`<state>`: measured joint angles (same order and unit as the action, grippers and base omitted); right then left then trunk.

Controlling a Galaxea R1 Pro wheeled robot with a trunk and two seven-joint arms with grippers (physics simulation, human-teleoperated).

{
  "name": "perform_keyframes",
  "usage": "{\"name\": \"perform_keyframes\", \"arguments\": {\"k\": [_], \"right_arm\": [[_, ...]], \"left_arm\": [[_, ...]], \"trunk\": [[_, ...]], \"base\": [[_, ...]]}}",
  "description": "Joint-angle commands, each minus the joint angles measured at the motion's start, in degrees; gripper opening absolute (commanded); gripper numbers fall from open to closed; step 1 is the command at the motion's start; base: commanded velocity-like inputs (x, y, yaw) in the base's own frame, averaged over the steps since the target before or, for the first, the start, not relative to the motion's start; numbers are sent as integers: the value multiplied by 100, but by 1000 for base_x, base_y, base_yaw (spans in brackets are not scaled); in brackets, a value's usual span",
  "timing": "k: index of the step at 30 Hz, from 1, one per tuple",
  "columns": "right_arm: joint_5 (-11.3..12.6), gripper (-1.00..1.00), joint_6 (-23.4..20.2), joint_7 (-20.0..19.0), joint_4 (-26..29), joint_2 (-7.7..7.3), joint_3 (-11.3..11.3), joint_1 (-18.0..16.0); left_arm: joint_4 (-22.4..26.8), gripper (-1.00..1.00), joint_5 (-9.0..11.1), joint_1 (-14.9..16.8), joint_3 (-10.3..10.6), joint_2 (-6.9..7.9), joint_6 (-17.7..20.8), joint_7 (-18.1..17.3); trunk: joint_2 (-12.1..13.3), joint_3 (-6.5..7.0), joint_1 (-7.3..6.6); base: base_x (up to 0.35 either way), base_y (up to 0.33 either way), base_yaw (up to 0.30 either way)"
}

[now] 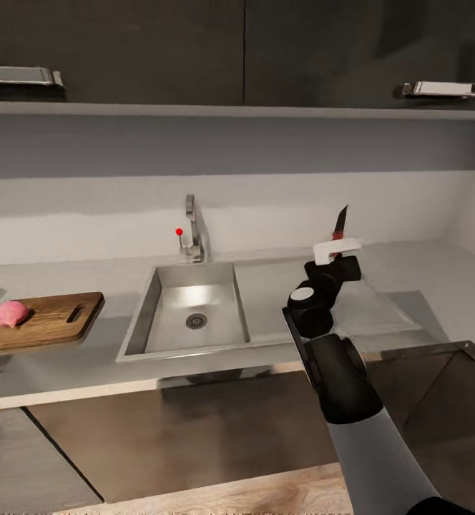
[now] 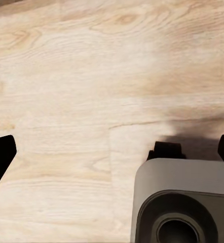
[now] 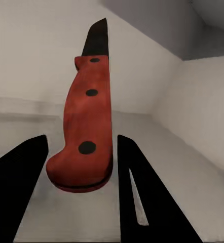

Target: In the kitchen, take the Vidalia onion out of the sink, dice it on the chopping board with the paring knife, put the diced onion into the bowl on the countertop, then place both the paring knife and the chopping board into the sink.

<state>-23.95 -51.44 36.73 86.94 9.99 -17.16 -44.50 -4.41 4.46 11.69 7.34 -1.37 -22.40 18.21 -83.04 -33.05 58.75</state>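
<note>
Right arm raised over the drainboard, right pincer gripping paring knife, blade up. Sink basin bare, counter open around it. Chopping board far left carries pink onion. Left pincer spread open above wood floor.

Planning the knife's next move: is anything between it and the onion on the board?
Nothing visible blocks it. The right gripper holds the knife above the drainboard; open air over the sink separates it from the onion on the board.
</note>
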Motion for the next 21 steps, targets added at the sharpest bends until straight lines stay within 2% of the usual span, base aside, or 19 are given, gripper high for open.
{"name": "perform_keyframes", "arguments": {"k": [1,7,8,11,14,15,21], "right_arm": [[6,-100,-97,58,-5,1,-94,-6],[13,-100,-419,120,-112,1,-873,-6],[13,-100,-428,121,-117,1,-931,-6],[13,-100,-440,123,-124,1,-1006,-6],[13,-100,-448,163,-131,1,-1034,-6],[13,-100,-458,219,-145,1,-1043,-6],[13,-100,-471,290,-338,1,-1124,-6]], "left_arm": [[-20,100,46,9,46,-3,-36,7],[-15,100,46,7,40,4,-42,7],[-16,100,46,8,40,5,-42,9],[-10,100,79,4,39,5,-40,14],[-8,100,248,3,39,5,-39,9],[-8,100,359,4,39,5,-42,8],[-9,100,540,5,39,5,-45,7]], "trunk": [[-4,-6,-2],[-4,-6,-2],[-4,-6,-2],[-4,-6,-2],[-4,-6,-2],[-4,-6,-2],[-4,-6,-2]], "base": [[-155,259,0],[-147,262,0],[-117,275,0],[-99,283,0],[-37,301,0],[-13,308,0],[-4,312,0]]}}
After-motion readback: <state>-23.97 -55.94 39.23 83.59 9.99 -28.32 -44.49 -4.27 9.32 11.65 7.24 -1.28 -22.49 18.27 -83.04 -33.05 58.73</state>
